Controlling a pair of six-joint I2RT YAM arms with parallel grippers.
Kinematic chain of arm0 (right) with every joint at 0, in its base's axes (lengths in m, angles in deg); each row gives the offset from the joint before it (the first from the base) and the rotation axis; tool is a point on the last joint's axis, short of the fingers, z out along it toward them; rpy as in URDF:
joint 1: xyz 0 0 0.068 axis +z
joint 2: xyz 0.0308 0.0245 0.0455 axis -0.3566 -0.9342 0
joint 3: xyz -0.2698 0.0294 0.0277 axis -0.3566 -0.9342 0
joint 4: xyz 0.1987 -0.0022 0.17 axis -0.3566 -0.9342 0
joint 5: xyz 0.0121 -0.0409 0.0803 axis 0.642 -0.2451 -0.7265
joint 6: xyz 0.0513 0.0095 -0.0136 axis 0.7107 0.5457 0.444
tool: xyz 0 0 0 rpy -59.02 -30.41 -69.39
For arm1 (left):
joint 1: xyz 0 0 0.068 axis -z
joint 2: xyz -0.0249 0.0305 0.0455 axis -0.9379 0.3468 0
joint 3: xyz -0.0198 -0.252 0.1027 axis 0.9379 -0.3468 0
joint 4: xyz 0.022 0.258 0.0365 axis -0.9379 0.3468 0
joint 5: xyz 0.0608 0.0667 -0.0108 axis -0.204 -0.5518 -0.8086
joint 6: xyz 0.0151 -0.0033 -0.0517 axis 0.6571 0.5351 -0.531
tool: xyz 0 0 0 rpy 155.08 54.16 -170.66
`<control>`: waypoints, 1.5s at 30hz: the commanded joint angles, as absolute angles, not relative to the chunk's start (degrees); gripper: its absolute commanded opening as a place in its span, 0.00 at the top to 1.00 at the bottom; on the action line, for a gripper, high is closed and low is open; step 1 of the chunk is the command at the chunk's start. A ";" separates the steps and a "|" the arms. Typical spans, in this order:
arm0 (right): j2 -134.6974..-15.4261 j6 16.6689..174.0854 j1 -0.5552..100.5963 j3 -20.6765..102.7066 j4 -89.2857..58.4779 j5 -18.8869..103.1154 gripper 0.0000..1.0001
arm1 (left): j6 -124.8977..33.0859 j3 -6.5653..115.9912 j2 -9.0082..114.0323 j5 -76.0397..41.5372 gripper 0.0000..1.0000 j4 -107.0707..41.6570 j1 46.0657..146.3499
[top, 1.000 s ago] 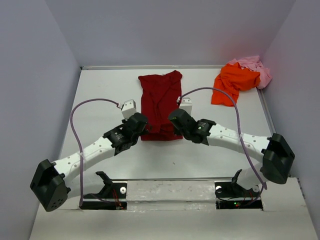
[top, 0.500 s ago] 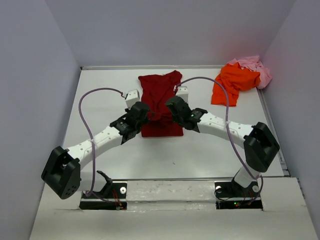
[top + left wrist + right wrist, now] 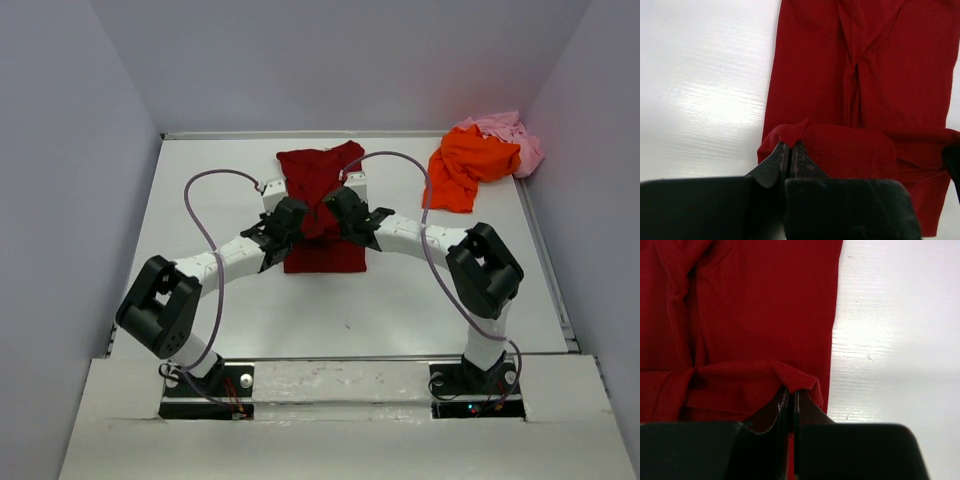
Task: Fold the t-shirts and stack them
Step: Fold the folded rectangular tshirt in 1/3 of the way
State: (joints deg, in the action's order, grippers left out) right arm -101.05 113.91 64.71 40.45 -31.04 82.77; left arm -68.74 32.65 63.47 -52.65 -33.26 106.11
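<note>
A dark red t-shirt (image 3: 318, 180) lies lengthwise in the middle of the table, its near hem lifted and doubled over toward the far end. My left gripper (image 3: 789, 146) is shut on the hem's left corner, red cloth (image 3: 840, 150) bunched over its tips. At the right corner my right gripper (image 3: 790, 390) is likewise shut, pinching a fold of the same shirt (image 3: 755, 305). From above the grippers (image 3: 296, 218) (image 3: 340, 212) are apart, one over each side edge of the shirt. An orange t-shirt (image 3: 466, 162) lies crumpled at the far right, with a pale pink t-shirt (image 3: 510, 132) partly under it.
The white table (image 3: 200, 200) is walled in grey on three sides. Purple cables (image 3: 200, 195) loop up from each arm. The arm bases (image 3: 210, 385) stand at the near edge.
Both grippers have carried the near hem of the red shirt away from me, toward the far end, folding the lower part over the rest. They stay shut on it.
</note>
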 commanded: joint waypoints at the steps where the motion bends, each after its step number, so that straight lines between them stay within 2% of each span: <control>1: -103.84 113.87 64.05 44.74 -28.52 84.03 1.00 | -68.16 36.77 67.45 -53.64 1.00 -37.63 105.48; 8: -109.02 113.35 62.21 48.61 -29.74 84.47 1.00 | -66.67 42.38 75.44 -54.87 0.98 -37.55 105.13; 9: -110.07 113.26 62.20 49.14 -30.10 84.73 0.95 | -65.89 43.35 75.98 -55.04 0.90 -36.94 105.13; 11: -110.87 112.73 61.68 49.84 -30.89 85.17 0.86 | -65.18 45.29 76.60 -55.22 0.80 -35.62 104.95; 12: -111.05 112.73 61.67 50.28 -30.98 85.44 0.74 | -64.91 46.95 76.60 -55.39 0.71 -34.48 104.87; 13: -111.14 112.04 61.15 50.46 -30.98 85.53 0.66 | -64.22 47.75 76.34 -56.44 0.55 -33.77 104.86; 14: -110.97 111.77 61.15 50.63 -31.42 86.57 0.52 | -63.69 49.59 75.46 -57.06 0.51 -32.20 104.78; 16: -109.74 110.54 61.15 50.63 -31.42 87.28 0.43 | -61.24 52.14 73.97 -58.91 0.40 -30.79 104.78; 17: -109.30 109.75 61.15 50.81 -31.42 87.28 0.40 | -60.35 52.15 72.92 -59.52 0.37 -30.52 104.60; 18: -108.86 107.48 61.15 51.25 -31.42 86.24 0.32 | -59.38 54.07 70.91 -60.40 0.36 -28.08 104.34; 20: -107.55 105.62 61.15 51.86 -31.85 86.58 0.31 | -57.71 57.93 68.96 -60.93 0.32 -26.13 103.81; 25: -102.10 102.28 61.15 51.69 -32.30 83.70 0.29 | -53.32 64.37 64.04 -57.77 0.31 -20.76 101.36; 28: -98.84 101.48 61.15 51.43 -32.91 80.27 0.29 | -50.68 60.26 60.44 -56.36 0.31 -24.09 99.43; 32: -96.55 101.57 61.15 49.94 -33.53 74.29 0.28 | -51.29 47.35 54.37 -55.31 0.31 -32.87 98.62; 45: -106.04 106.40 61.15 53.44 -34.06 64.35 0.28 | -50.59 47.58 50.14 -54.52 0.29 -33.85 98.18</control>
State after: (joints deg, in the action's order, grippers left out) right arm -104.37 103.96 61.08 50.11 -33.92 68.34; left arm -52.13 47.80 52.74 -53.39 -30.44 98.20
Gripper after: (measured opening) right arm 0.718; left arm 0.710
